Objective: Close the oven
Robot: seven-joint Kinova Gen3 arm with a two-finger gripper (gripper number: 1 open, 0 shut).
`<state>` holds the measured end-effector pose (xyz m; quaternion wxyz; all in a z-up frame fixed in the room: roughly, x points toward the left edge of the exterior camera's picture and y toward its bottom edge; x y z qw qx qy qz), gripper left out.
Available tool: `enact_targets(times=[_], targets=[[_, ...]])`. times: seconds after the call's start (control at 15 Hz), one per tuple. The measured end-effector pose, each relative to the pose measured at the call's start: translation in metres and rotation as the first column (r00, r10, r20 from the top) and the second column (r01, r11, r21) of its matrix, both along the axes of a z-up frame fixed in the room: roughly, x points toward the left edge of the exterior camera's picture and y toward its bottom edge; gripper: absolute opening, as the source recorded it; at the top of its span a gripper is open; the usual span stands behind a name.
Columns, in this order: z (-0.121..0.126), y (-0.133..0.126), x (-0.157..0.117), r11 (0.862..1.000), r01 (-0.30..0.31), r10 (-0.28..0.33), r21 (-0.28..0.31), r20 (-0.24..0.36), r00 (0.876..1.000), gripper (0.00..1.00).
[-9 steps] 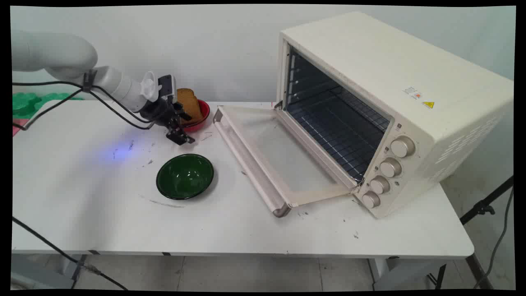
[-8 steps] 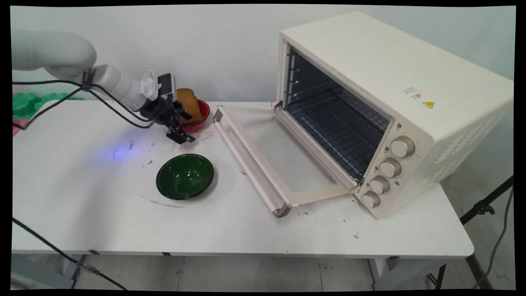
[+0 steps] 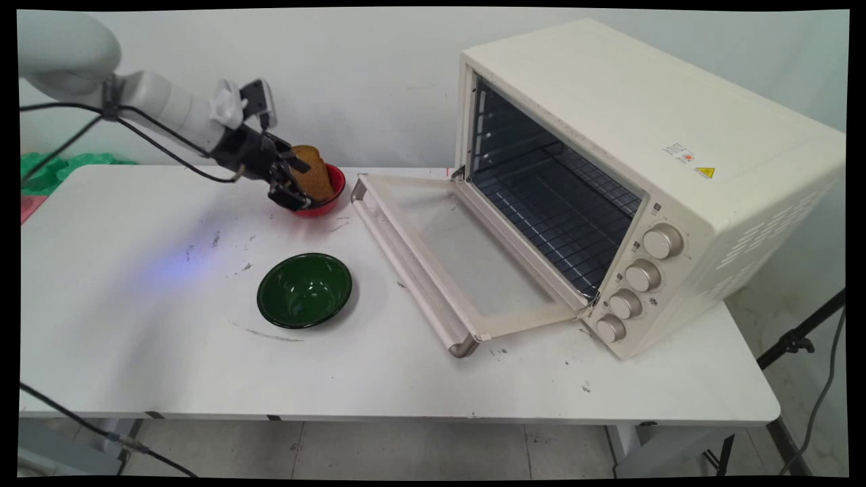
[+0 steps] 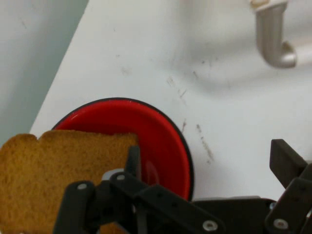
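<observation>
Hovering at the red bowl [image 3: 323, 195], gripper [image 3: 292, 184] has its fingers spread apart, holding nothing; one fingertip [image 4: 132, 158] sits just beside the toast slice [image 4: 53, 170] leaning inside. Green bowl [image 3: 304, 290] lies at 6 o'clock from it, toaster oven [image 3: 643, 176] at 3 o'clock, door [image 3: 460, 264] down on the table [image 3: 135, 338].

My gripper [image 3: 292, 181] blk; toast [image 4: 53, 170] golden-brown; bowl [image 4: 161, 141] red w/ dark rim; other bowl [image 3: 304, 290] dk green; oven [image 3: 649, 162] cream.
</observation>
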<state>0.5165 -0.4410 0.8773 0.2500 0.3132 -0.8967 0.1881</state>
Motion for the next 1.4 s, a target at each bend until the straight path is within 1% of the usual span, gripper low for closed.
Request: enact_targets(times=[0.13,0.4,0.6,1.0,1.07,1.27,1.4], targets=[[0.017,0.015,-0.002,0.999,-0.037,0.038,0.014,-0.036,0.999,1.0],[0.041,0.052,-0.011,0.996,-0.067,0.072,0.057,-0.086,0.994,1.0],[0.053,0.084,-0.025,0.993,-0.067,0.078,0.095,-0.116,0.99,1.0],[0.059,0.13,-0.057,0.989,-0.046,0.068,0.144,-0.153,0.986,1.0],[0.059,0.136,-0.064,0.988,-0.042,0.065,0.147,-0.159,0.985,0.0],[0.056,0.143,-0.084,0.989,-0.04,0.065,0.144,-0.173,0.983,0.0],[0.053,0.144,-0.097,0.989,-0.051,0.076,0.141,-0.177,0.981,0.0]])
